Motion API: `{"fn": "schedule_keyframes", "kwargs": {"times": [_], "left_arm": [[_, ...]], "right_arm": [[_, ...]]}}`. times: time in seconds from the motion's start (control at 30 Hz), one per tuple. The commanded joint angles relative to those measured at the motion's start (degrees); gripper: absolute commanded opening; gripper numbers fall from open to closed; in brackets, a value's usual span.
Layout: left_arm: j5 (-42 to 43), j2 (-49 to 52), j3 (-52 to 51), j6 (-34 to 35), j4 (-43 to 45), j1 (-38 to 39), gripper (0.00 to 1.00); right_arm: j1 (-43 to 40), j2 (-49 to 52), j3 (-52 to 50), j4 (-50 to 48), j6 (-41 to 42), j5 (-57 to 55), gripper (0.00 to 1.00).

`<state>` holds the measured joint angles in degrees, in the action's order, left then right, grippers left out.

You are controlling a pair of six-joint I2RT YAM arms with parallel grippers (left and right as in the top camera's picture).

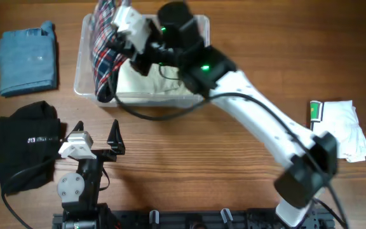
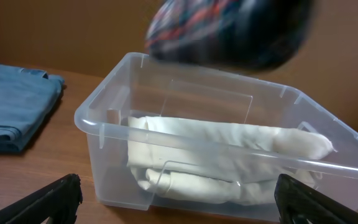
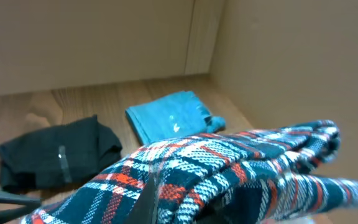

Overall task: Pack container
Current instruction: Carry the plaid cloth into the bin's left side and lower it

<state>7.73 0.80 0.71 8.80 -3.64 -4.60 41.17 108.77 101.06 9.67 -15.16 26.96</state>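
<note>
Container (image 1: 81,70) is set at far centre of table (image 1: 189,146), w/ a white garment (image 2: 229,149) laid inside. A plaid shirt (image 1: 103,57) is held clamped in R gripper (image 1: 121,35) above its left end, so placing is judged in hand. Next, shirt must be lowered in & released; L gripper (image 1: 96,127) is seen wide open, empty, nearby.
</note>
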Motion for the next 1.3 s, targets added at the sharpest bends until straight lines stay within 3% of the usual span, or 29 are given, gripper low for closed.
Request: {"fn": "schedule_keyframes", "kwargs": {"times": [0.0,0.17,0.27,0.53,0.8,0.83,0.87,0.9,0.97,1.03,1.27], "left_arm": [[-0.33,-0.42,-0.35,-0.92,-0.07,0.26,1.00],[-0.33,-0.42,-0.35,-0.92,-0.07,0.26,1.00],[-0.33,-0.42,-0.35,-0.90,-0.07,0.26,1.00],[-0.33,-0.42,-0.35,-0.92,-0.07,0.26,1.00],[-0.33,-0.42,-0.35,-0.92,-0.07,0.26,1.00],[-0.33,-0.42,-0.35,-0.92,-0.07,0.26,1.00],[-0.33,-0.42,-0.35,-0.90,-0.07,0.26,1.00],[-0.33,-0.42,-0.35,-0.92,-0.07,0.26,1.00],[-0.33,-0.42,-0.35,-0.90,-0.07,0.26,1.00],[-0.33,-0.42,-0.35,-0.92,-0.07,0.26,1.00],[-0.33,-0.42,-0.35,-0.90,-0.07,0.26,1.00]], "right_arm": [[0.70,4.22,0.57,-5.75,-0.17,-0.02,0.04],[0.76,9.92,0.57,-16.39,7.67,-1.70,0.04],[0.83,12.61,0.57,-20.04,8.22,-1.73,0.04],[0.85,17.07,0.57,-26.05,8.26,-5.14,0.04],[1.55,19.26,0.57,-25.73,9.79,-4.48,0.05],[1.64,19.26,0.57,-25.70,9.79,-4.46,0.14],[1.68,19.26,0.57,-25.66,10.54,-4.48,0.34],[1.68,19.26,0.57,-25.59,11.19,-4.44,0.39],[1.68,19.26,0.57,-25.51,12.37,-4.42,0.64],[1.75,19.26,0.57,-25.35,12.37,-3.61,0.70],[1.73,12.94,0.57,-18.93,12.57,-0.76,0.73]]}}
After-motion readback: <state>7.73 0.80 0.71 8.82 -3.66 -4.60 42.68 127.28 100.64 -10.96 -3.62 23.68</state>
